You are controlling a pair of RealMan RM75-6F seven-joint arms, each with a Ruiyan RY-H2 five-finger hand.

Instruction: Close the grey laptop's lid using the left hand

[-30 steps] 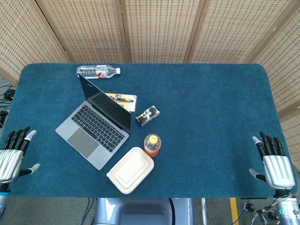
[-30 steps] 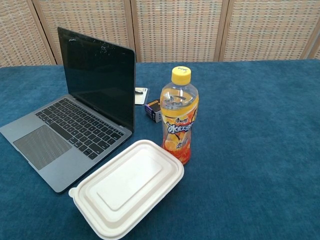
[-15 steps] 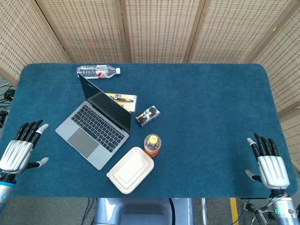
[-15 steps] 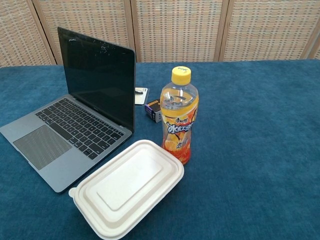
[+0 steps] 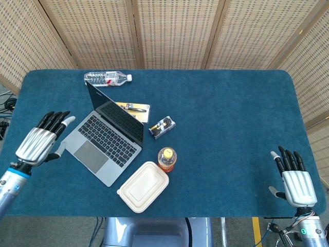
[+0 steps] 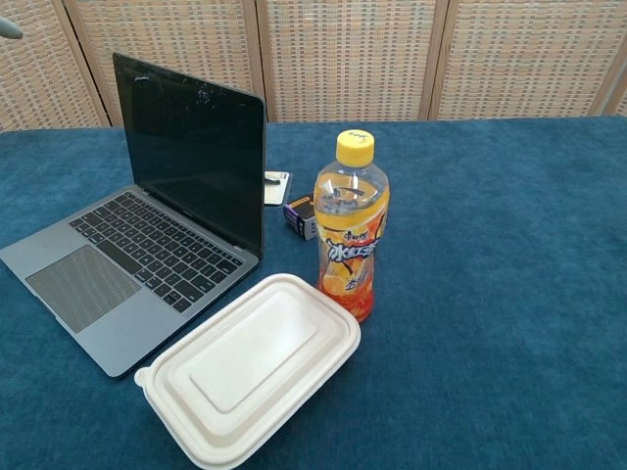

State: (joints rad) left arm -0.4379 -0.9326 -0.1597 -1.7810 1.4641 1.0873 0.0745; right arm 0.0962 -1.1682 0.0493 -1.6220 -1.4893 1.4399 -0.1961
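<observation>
A: While the laptop (image 5: 105, 131) sits lid-up on the table's (image 5: 231, 118) left half, where's the left hand (image 5: 38, 143)?
B: Just beside its left edge, fingers spread, holding nothing, not touching it.
A: Right hand (image 5: 295, 177)?
B: At the near right corner, fingers apart, empty. Juice bottle (image 6: 350, 223) and white lunchbox (image 6: 250, 367) stand just right of the laptop.

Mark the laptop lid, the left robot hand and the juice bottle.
laptop lid (image 6: 196, 157), chest view, dark screen face
left robot hand (image 5: 40, 140), head view, silver back
juice bottle (image 6: 351, 235), chest view, label
</observation>
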